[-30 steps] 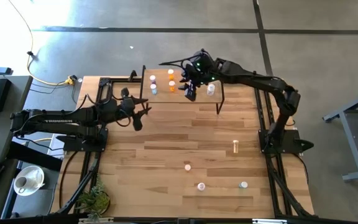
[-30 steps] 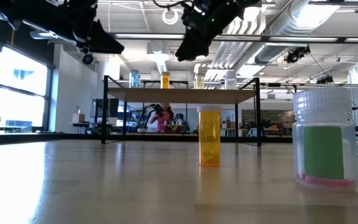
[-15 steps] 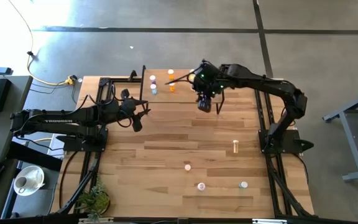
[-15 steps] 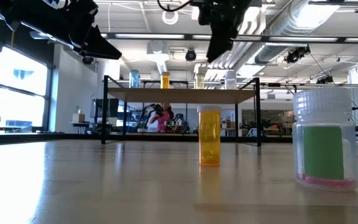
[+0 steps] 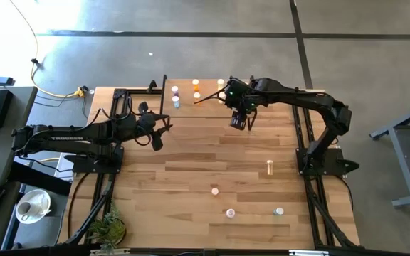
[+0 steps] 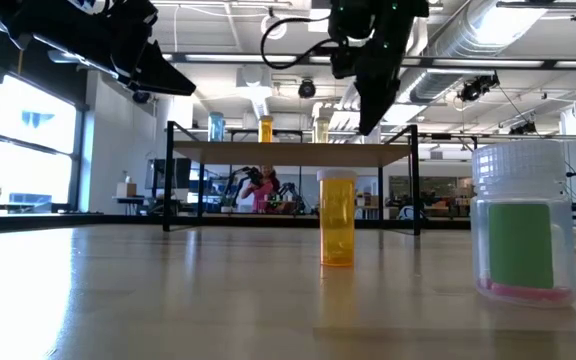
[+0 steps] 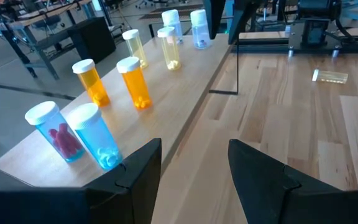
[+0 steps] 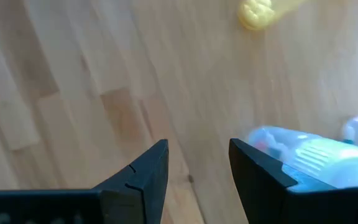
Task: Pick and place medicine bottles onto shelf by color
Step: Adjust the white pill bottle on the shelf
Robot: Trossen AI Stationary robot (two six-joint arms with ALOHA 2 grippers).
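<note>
Nearest the low camera: four medicine bottles (image 5: 230, 212) loose on the tabletop (image 5: 191, 156), unmoved over the last second, among them a yellow bottle (image 5: 270, 166) lying on its side. Not yet sorted, so plenty left to do.

Farther in: right gripper (image 5: 238, 121) now off the front edge of the shelf (image 5: 208, 107) and above bare table, fingers spread with nothing between them. A second ago hanging over the shelf's right half; half a second ago already backing away. Reads as a bottle just set down and let go, arm pulling back, likely toward the loose ones.

Left gripper (image 5: 159, 136) parked beside the shelf's left end, fingers likewise apart and empty, barely shifted since the earlier pictures.

Farthest: shelf carrying upright pairs in the left wrist view, blue, orange, yellow, then pale. No bottle there tipped.
</note>
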